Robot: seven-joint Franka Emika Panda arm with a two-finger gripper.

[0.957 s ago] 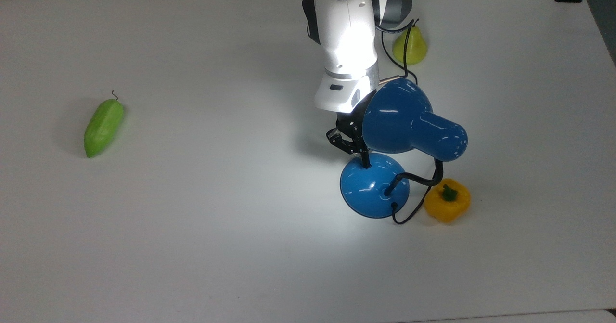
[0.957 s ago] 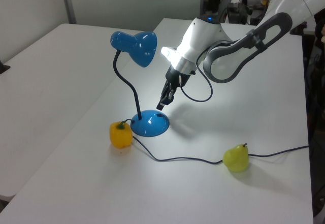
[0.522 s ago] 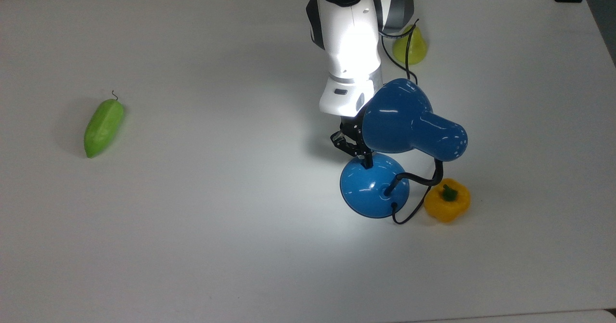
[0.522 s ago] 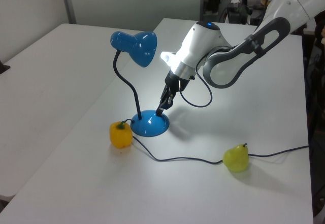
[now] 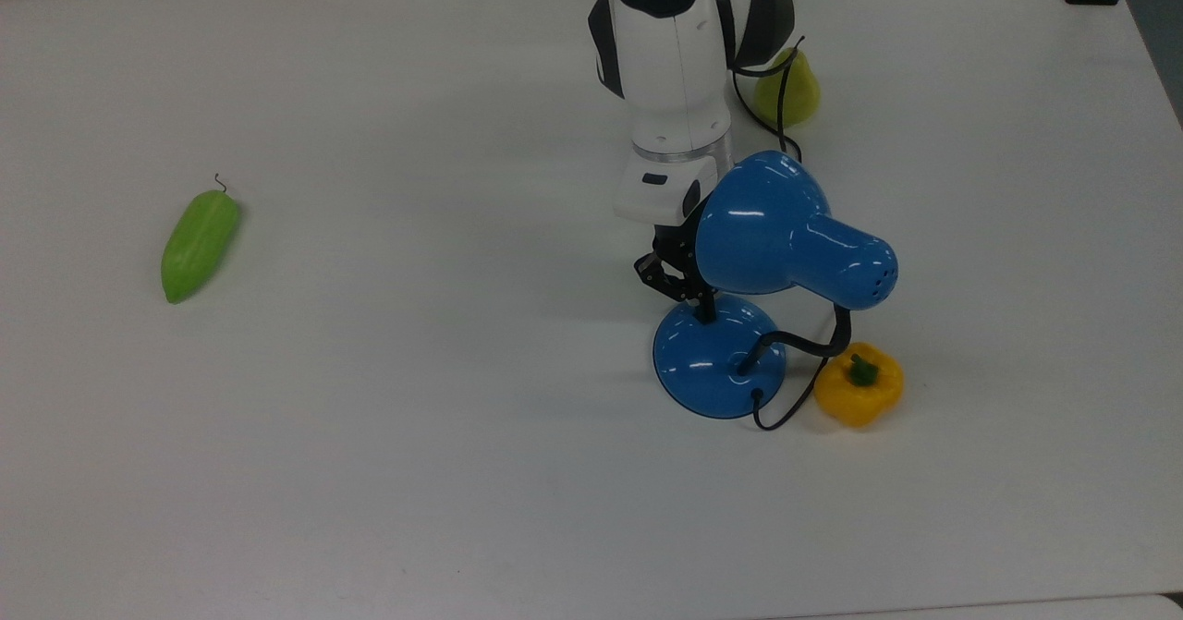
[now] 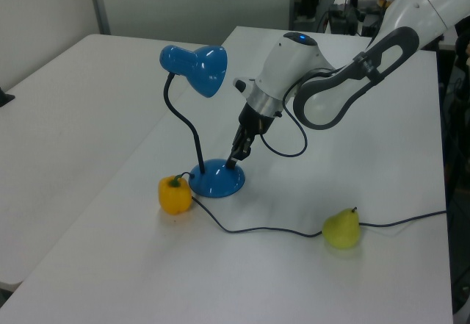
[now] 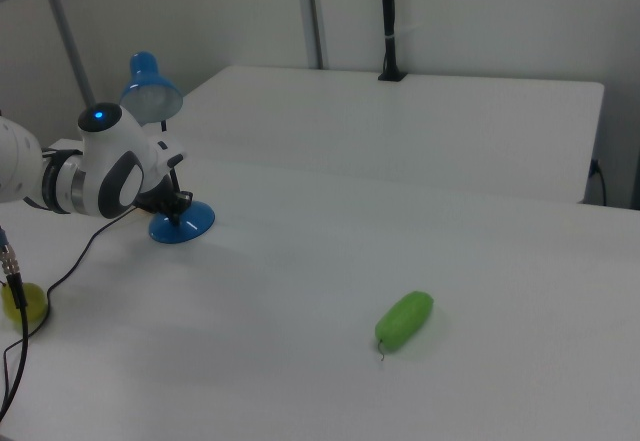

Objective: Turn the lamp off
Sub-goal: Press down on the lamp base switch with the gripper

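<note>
The glossy blue lamp stands on the white table, its bell shade over the round base. No glow falls on the table or on my arm. A black gooseneck joins the shade to the base. My gripper is shut and points steeply down, its tip touching the base's top edge in the top view. In the left view the gripper meets the base on the left view's right side. My gripper's tip hides the switch. The right view has the lamp base beside my gripper.
A yellow bell pepper sits close to the base, with the black cord looping between them. A yellow-green pear lies beside my arm. A green vegetable rests far off at the top view's left.
The bright light on my arm and the table has gone out. The gripper came down from just above the base onto its top edge.
</note>
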